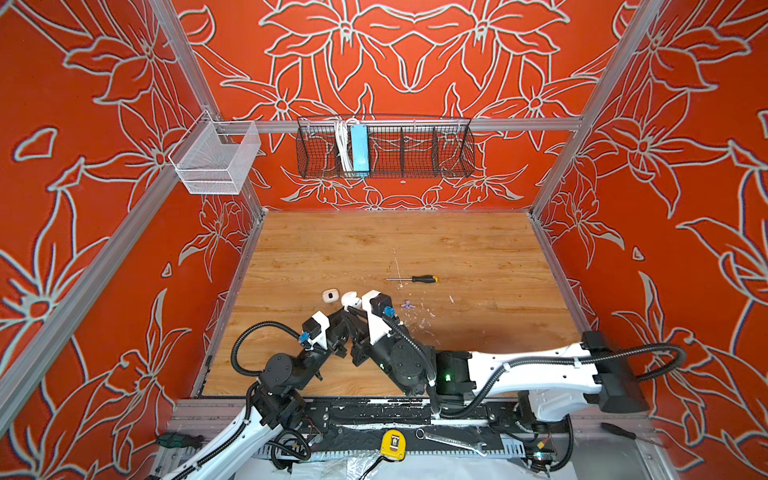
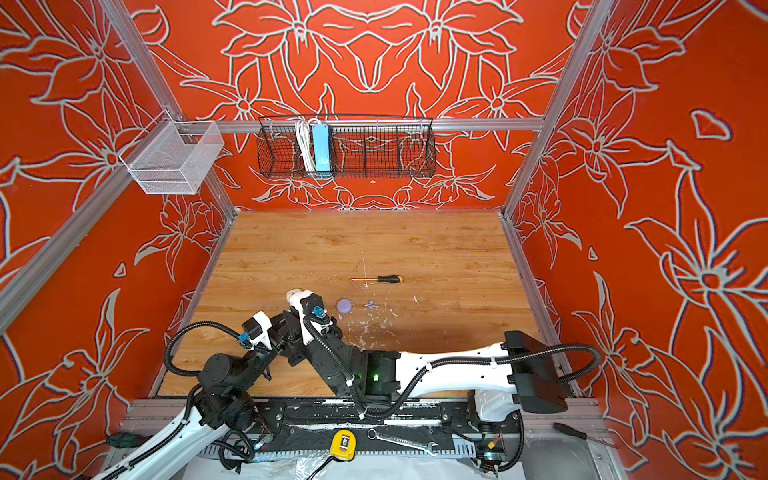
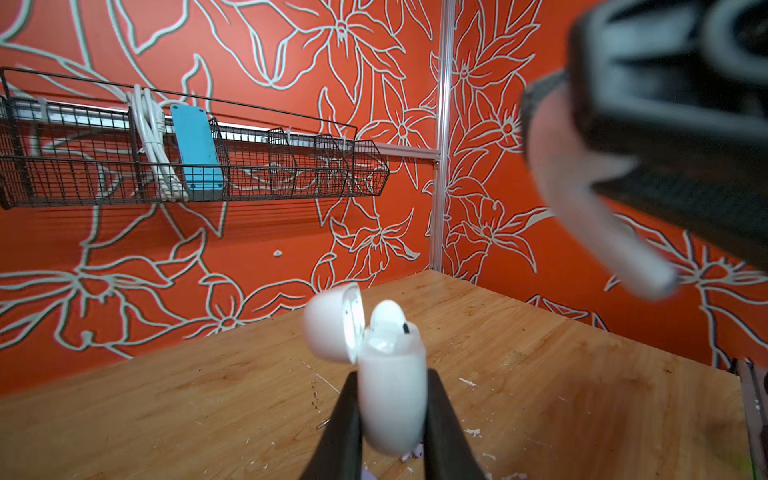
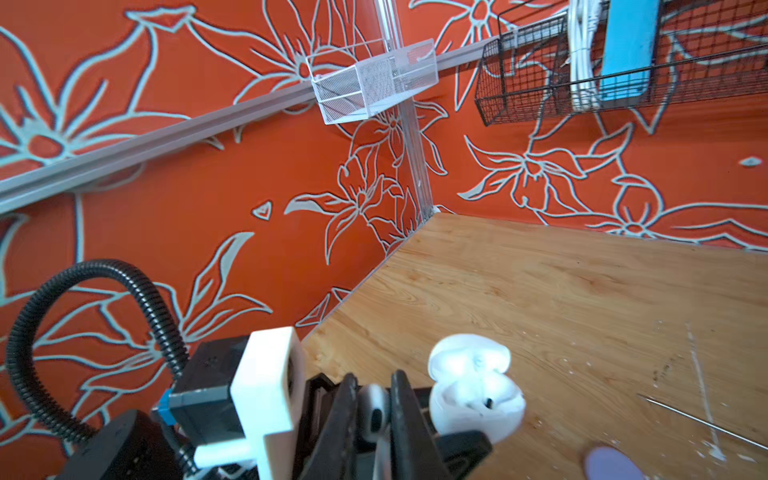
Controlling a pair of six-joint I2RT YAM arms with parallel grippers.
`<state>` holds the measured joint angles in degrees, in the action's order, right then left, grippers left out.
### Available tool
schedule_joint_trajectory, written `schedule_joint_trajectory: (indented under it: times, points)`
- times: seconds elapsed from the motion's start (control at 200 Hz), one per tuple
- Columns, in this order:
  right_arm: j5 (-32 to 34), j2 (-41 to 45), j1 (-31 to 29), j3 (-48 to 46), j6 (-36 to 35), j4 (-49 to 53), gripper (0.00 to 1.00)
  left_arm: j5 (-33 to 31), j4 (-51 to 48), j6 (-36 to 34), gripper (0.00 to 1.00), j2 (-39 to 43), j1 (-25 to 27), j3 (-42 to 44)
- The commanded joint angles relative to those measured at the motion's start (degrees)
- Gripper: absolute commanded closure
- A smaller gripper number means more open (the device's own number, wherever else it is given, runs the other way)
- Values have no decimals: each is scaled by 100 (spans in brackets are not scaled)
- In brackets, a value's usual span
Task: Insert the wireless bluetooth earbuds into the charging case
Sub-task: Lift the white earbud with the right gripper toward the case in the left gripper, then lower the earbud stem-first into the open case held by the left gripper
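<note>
A white charging case (image 3: 392, 395) with its lid hinged open is clamped by its lower body in my left gripper (image 3: 392, 376), held above the table. One white earbud (image 3: 388, 316) sits in it. In a top view the case (image 1: 351, 298) is left of centre near the front. My right gripper (image 4: 375, 382) is shut on a second white earbud (image 4: 374, 409), close beside the case (image 4: 478, 407). From the left wrist view that earbud's stem (image 3: 602, 241) hangs above and to one side of the case. A lilac earbud pair (image 1: 408, 305) lies on the wood to the right.
A small beige case (image 1: 330, 296) lies left of the held case, and a closed lilac case (image 2: 344, 306) right of it. A screwdriver (image 1: 415, 279) lies further back. White paint flecks dot the middle of the table. A black wire basket (image 1: 384, 151) and a white mesh basket (image 1: 216, 162) hang on the walls.
</note>
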<state>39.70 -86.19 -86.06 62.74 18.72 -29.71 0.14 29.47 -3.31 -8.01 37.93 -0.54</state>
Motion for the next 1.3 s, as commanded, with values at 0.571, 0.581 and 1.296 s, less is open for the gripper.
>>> schedule_joint_trajectory:
  times: [0.571, 0.581, 1.296]
  points:
    - [514, -337, 132, -368, -450, -2012, 90, 201, 67, -117, 100, 589, -7, 335]
    - [508, -348, 140, -363, -444, -2012, 90, 198, 63, -117, 100, 585, -6, 335]
    - [77, -774, 476, -488, -304, -2303, 90, -11, -102, -29, 100, 779, -5, 333]
